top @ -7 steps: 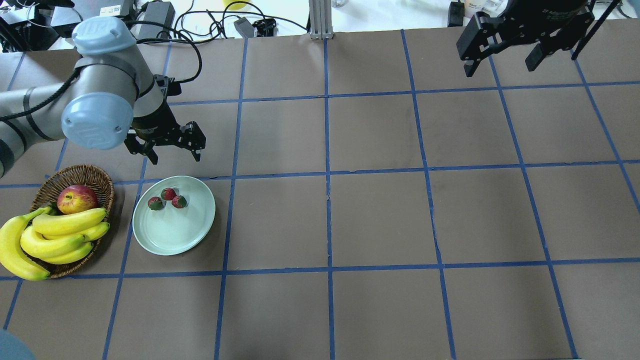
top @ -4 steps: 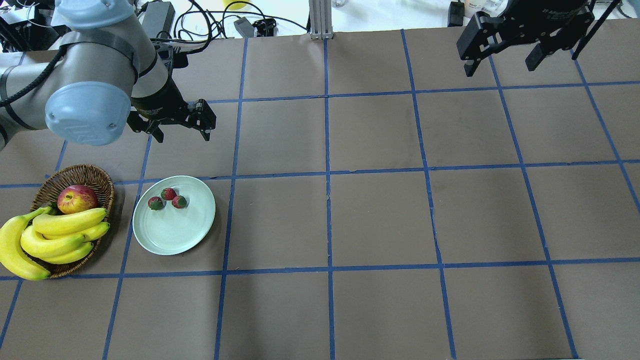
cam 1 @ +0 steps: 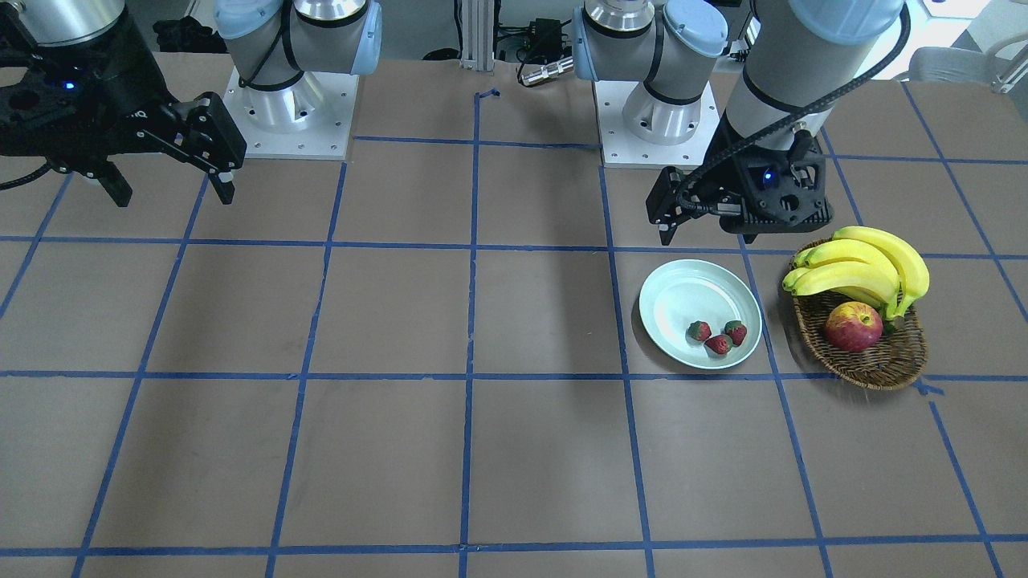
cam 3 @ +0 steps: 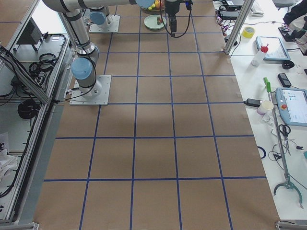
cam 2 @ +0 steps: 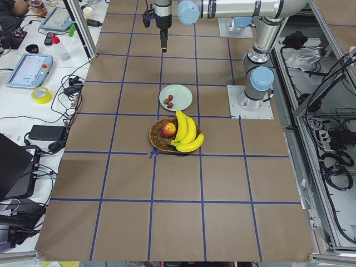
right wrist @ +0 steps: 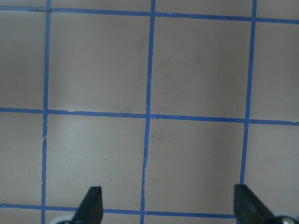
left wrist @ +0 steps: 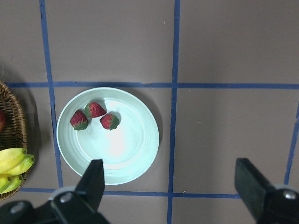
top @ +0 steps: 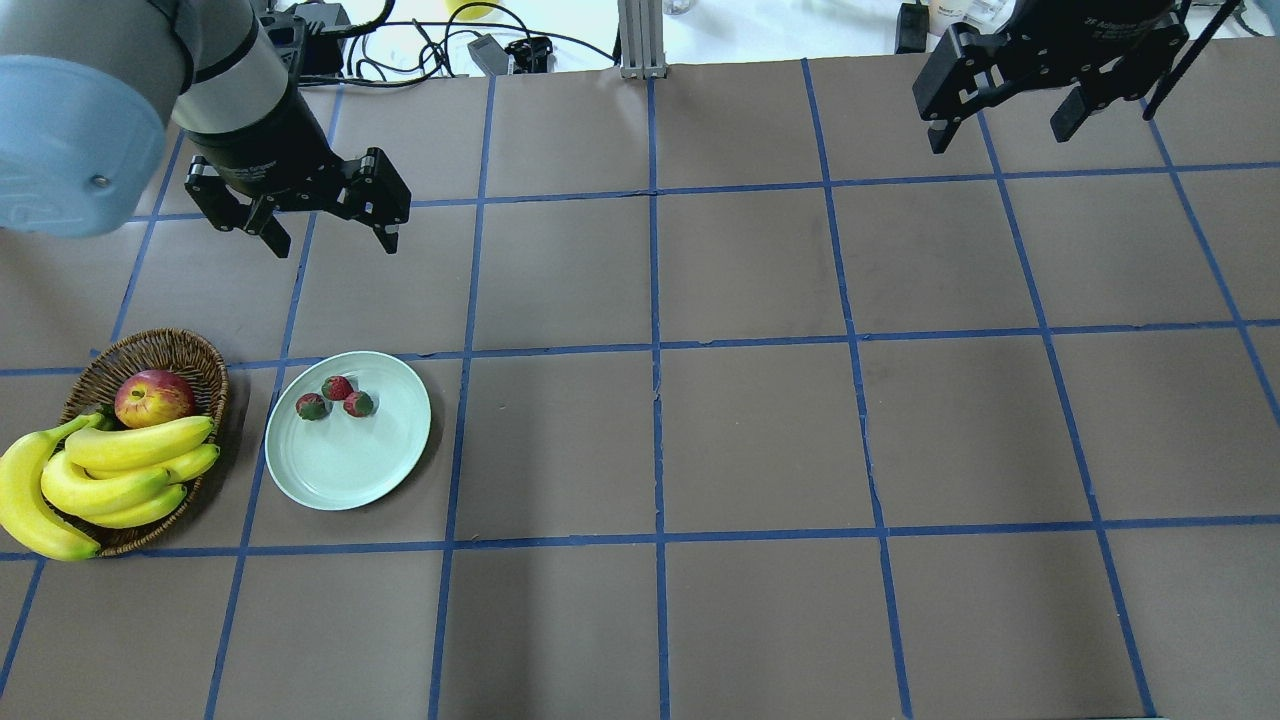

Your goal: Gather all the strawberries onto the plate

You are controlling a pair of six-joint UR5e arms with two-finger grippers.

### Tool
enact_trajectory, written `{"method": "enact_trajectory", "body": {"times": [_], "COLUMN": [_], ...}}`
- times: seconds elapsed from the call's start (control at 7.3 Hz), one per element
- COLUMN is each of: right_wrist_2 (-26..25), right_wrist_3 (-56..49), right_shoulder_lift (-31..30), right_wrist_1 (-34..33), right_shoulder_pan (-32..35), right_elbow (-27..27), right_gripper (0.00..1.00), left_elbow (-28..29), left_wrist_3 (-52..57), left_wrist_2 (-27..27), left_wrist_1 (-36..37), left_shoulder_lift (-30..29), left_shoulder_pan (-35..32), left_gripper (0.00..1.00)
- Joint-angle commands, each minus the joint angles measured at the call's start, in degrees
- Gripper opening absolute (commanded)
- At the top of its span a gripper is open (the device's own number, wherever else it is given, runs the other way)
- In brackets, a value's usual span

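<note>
Since the left gripper (top: 329, 238) has pulled back from just beyond the plate to further across the desk (top: 750, 430) over the last second, with jaws spread and nothing held, the entry reads as follows.

Item 1, plate (top: 345, 470): pale mint, round, flat on the desk on the robot's left side. Unmoved.

Item 2, strawberries (top: 357, 404): three, clustered on the plate's far half, close together inside the rim. Positions unchanged. Judgement: the collection looks complete and the withdrawal reads as a retreat after the last drop.

Item 3, basket (top: 160, 340): brown wicker, just beside the plate on its left, not touching it. Holds an apple (top: 153, 397) and a bunch of bananas (top: 120, 465) that overhangs the near rim. No strawberry shows there, though the bananas hide part of the basket floor.

Item 4, obstructions: nothing stands between the left gripper and the plate; the basket rim is the nearest thing to crowd a further reach.

Item 5, right gripper (top: 1003, 135): at the far right of the desk, well apart from everything, jaws spread wide and empty, unmoved.
</note>
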Motion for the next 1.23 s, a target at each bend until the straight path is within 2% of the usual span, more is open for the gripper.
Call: {"method": "enact_trajectory", "body": {"times": [0.0, 0.27, 1.1], "right_wrist_2": [0.0, 0.0, 0.1], "right_wrist_3": [0.0, 0.0, 0.0], "right_shoulder_lift": [0.0, 0.0, 0.0], "right_wrist_1": [0.0, 0.0, 0.0], "right_shoulder_pan": [0.0, 0.0, 0.0], "right_elbow": [0.0, 0.0, 0.3], "right_gripper": [1.0, 1.0, 1.0], "left_elbow": [0.1, 0.0, 0.0], "left_wrist_3": [0.0, 0.0, 0.6], "left_wrist_2": [-0.4, -0.4, -0.8], "left_wrist_1": [-4.3, -6.3, -6.3], "left_shoulder_lift": [2.5, 3.3, 3.6], "left_shoulder_pan": [0.1, -0.3, -0.4], "left_gripper": [1.0, 1.0, 1.0]}}
